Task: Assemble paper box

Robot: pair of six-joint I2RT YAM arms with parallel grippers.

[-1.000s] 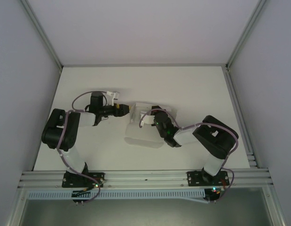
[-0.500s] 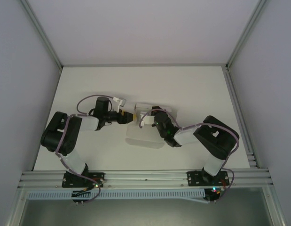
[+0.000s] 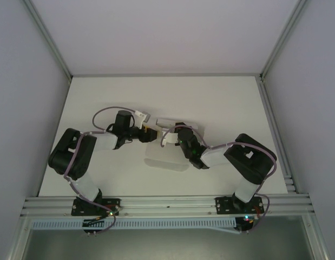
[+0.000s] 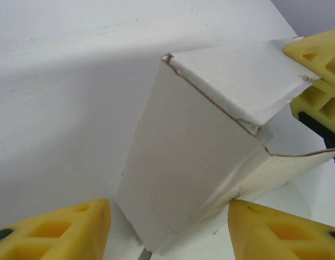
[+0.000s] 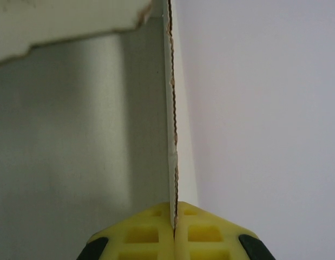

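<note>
Folding box (image 4: pixel 194 151) walls: right end effector (image 5: pixel 174 211) clamps a wall edge; left end effector (image 4: pixel 170 222), released, straddles the corner, likely squeezing next.

Both arms elbowed inward, left claw (image 4: pixel 167 211) spread open, right claw (image 5: pixel 174 216) pinched tight, wrists close together

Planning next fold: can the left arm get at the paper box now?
Likely yes: the left fingers stand open astride the paper box at its near corner, nothing between. The right fingers pinch another edge, off to the side.
</note>
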